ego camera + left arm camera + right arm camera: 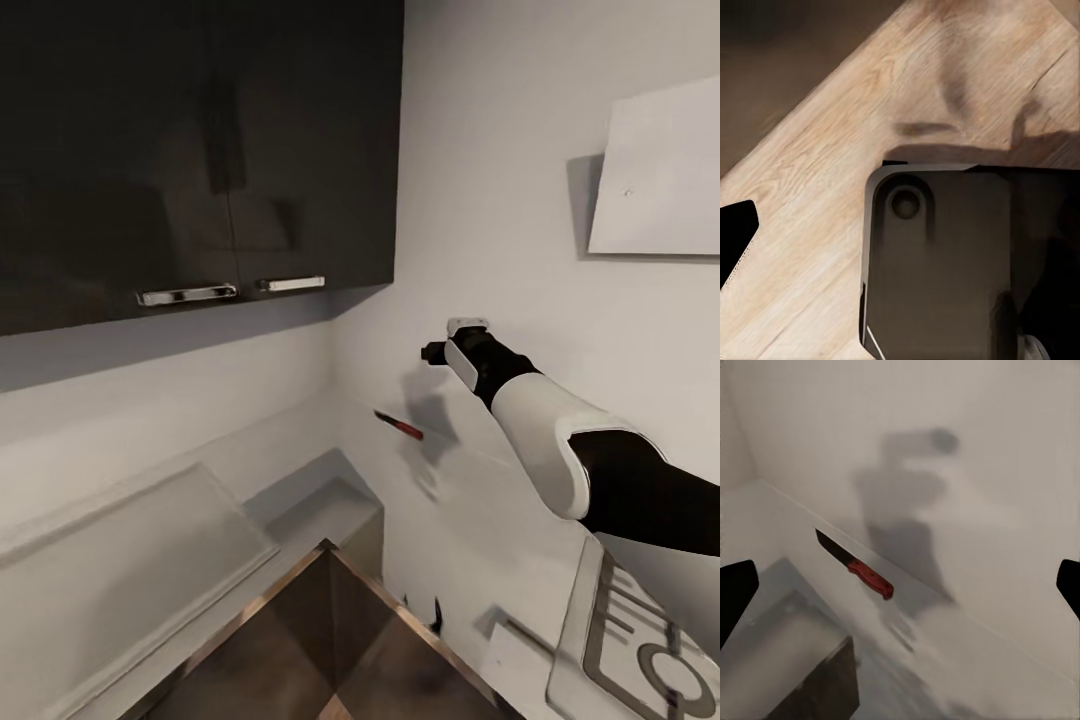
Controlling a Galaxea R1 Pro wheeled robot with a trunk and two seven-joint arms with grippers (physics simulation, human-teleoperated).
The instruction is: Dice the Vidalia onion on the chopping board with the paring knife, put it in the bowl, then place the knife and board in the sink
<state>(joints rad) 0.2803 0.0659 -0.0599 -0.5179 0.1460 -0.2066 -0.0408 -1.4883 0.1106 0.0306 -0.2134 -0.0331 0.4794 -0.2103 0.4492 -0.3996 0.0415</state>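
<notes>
Fetching small paring knife, dark blade, reddish handle: lies on pale grey desk by wall, ahead of and below my right claw. Claw fingers apart, empty. Next, probably: lower, close on handle.

The right arm reaches out forward, raised, its gripper with fingers spread wide and nothing between them; the left gripper's fingertip points downward

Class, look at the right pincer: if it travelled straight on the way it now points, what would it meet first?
Probably the paring knife, which lies ahead of the open right pincer, just left of centre; otherwise the pale wall behind it. Depth is unclear.
</notes>
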